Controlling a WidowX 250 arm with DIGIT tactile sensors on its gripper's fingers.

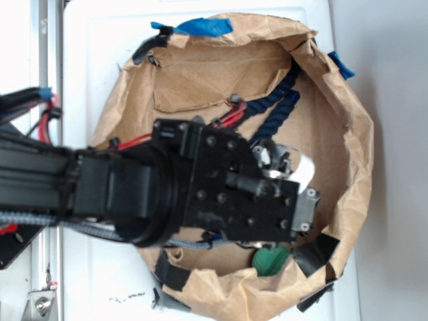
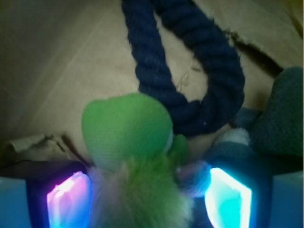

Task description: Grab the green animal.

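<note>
exterior: bright, washed-out whites, soft blur | wrist: dim (pink and cyan glow below), foreground unfocused

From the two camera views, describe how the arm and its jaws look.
The arm is matte black and boxy, with a round black wrist collar and visible screw heads. Red cables and a grey braided cable run along it. In the wrist view the gripper has glowing pads: pink-violet on one side, cyan on the other.

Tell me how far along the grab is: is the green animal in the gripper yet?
Done: the gripper is down in the paper-lined bin, and the wrist view shows the green animal sitting between its lit pads. In hand: closing on it; the pads look close to the fur, but contact isn't clear. Left: a firm squeeze and the lift. The blue rope lies just beyond the toy.
</note>
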